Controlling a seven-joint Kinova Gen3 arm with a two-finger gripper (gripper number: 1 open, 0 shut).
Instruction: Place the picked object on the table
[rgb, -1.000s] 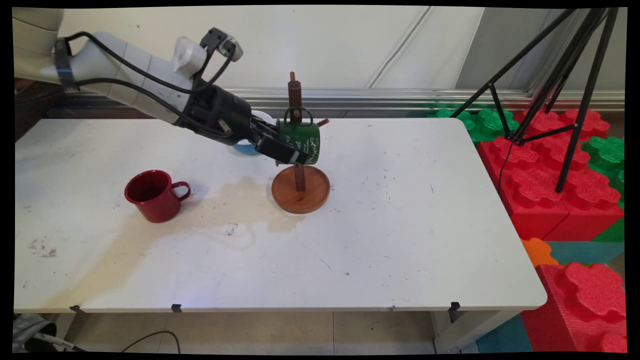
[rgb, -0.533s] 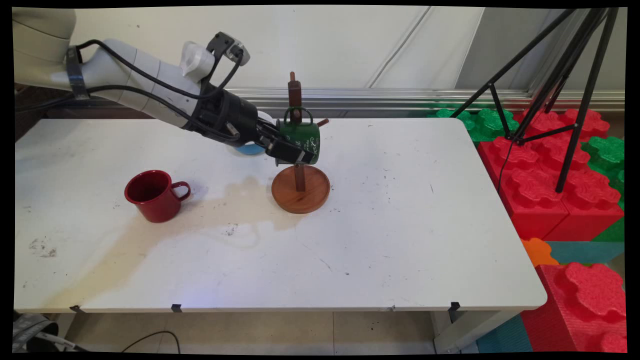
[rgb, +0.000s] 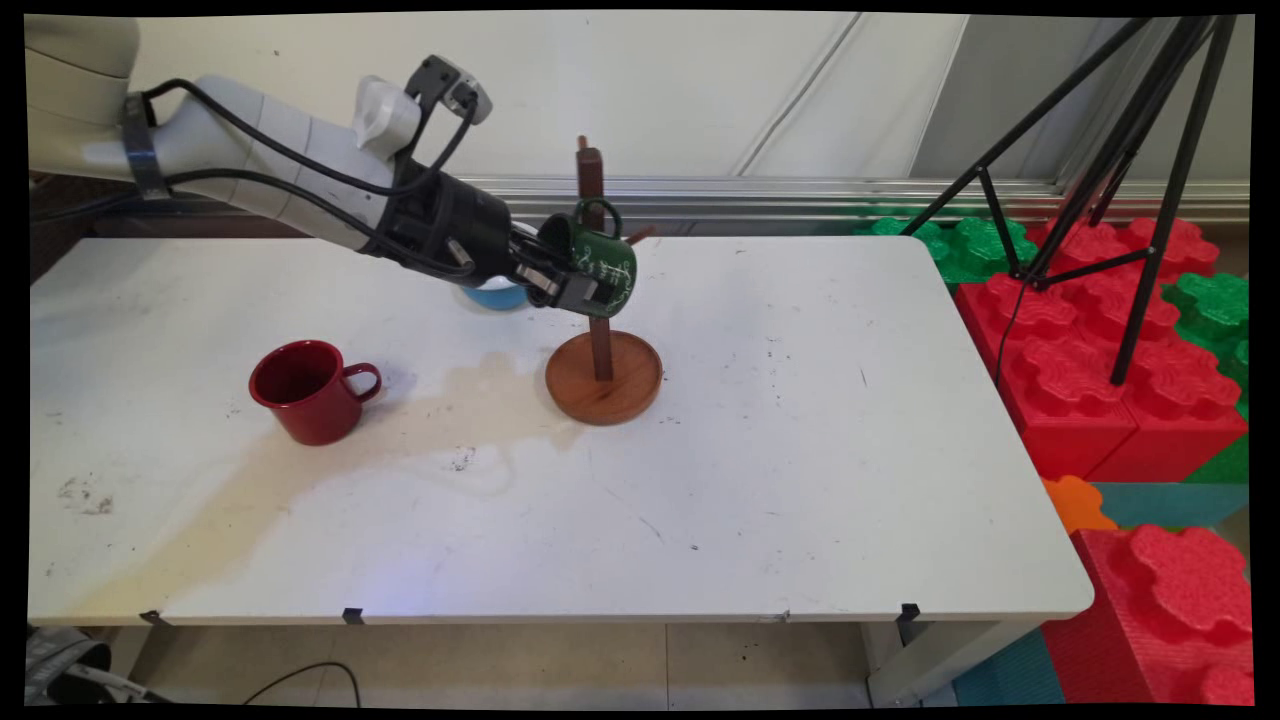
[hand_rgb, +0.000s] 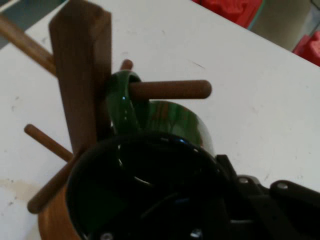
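Observation:
My gripper (rgb: 565, 290) is shut on the rim of a dark green mug (rgb: 602, 270) with white lettering, one finger inside it and one outside. I hold the mug tilted against the post of a wooden mug tree (rgb: 591, 180), above its round base (rgb: 603, 385). In the hand view the green mug (hand_rgb: 172, 120) opens toward the camera. Its handle (hand_rgb: 120, 97) is looped over a peg (hand_rgb: 170, 90) beside the mug tree post (hand_rgb: 80, 75). My gripper (hand_rgb: 222, 200) clamps the rim at the lower right.
A red mug (rgb: 305, 390) stands upright left of the tree at the edge of the arm's brownish shadow. A blue bowl (rgb: 497, 296) sits behind the gripper. A black tripod (rgb: 1130, 150) and red and green foam blocks (rgb: 1100, 350) stand off the table's right end.
The gripper has shifted slightly sideways and tipped the green mug, so its mouth now faces up and left. The handle sits higher against the post.

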